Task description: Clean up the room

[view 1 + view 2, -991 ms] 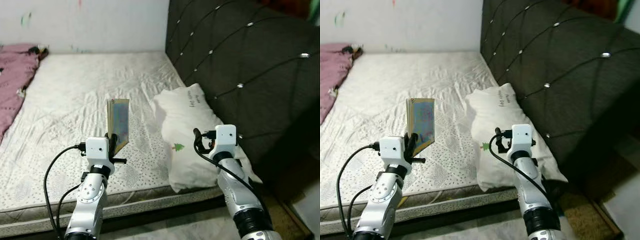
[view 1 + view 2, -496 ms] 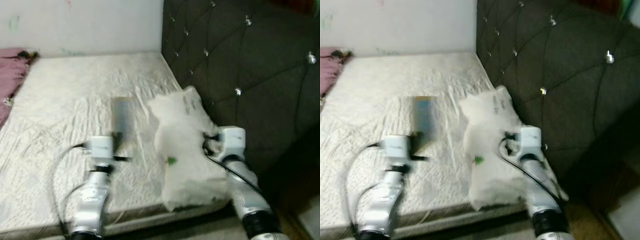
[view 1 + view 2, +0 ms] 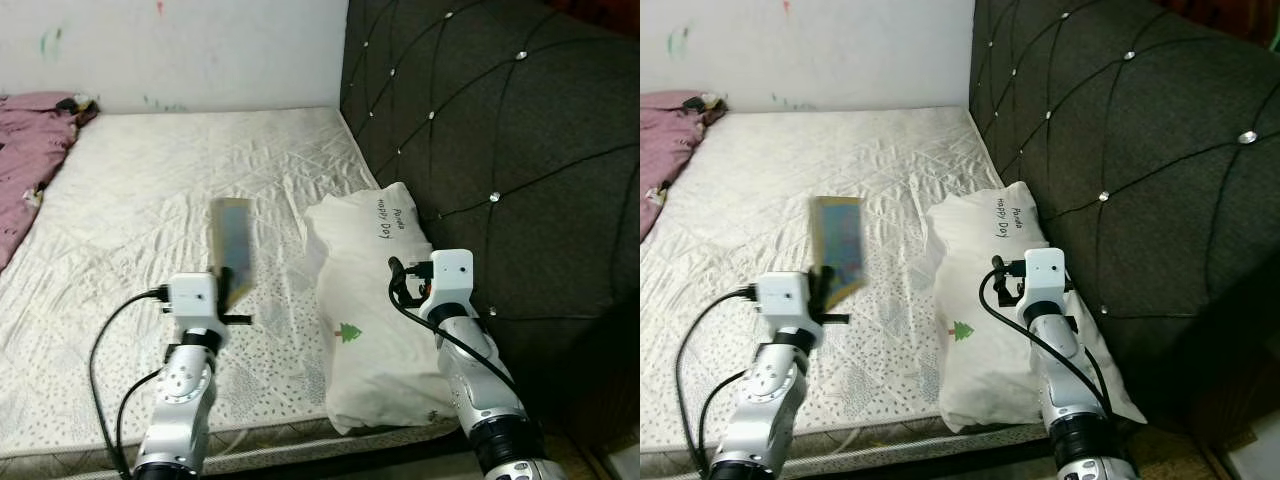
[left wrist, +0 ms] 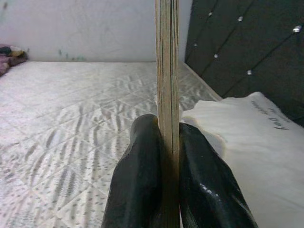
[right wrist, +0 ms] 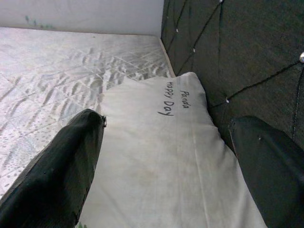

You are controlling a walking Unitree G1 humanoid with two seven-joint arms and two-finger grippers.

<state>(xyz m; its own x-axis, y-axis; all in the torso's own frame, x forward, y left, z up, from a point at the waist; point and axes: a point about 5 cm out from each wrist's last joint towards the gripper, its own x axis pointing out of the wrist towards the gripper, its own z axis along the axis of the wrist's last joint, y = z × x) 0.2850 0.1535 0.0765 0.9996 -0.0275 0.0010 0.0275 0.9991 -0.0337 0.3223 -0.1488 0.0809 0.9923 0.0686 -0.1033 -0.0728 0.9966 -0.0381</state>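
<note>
Bare mattress (image 3: 150,200), left gripper (image 4: 167,156) clamping upright book (image 3: 232,245) edge-on, right gripper (image 5: 166,166) spread over pillow (image 5: 161,142)

I note the mattress (image 3: 150,200) is quilted cloth, matt and puckered. The pillow (image 3: 375,300) is smooth white cloth, printed. The headboard (image 3: 500,120) is dark tufted fabric with shiny metal studs. The book (image 4: 166,85) shows raw paper page edges. My left gripper (image 4: 164,190) fingers (image 4: 137,185) look semi-gloss black plastic.
</note>
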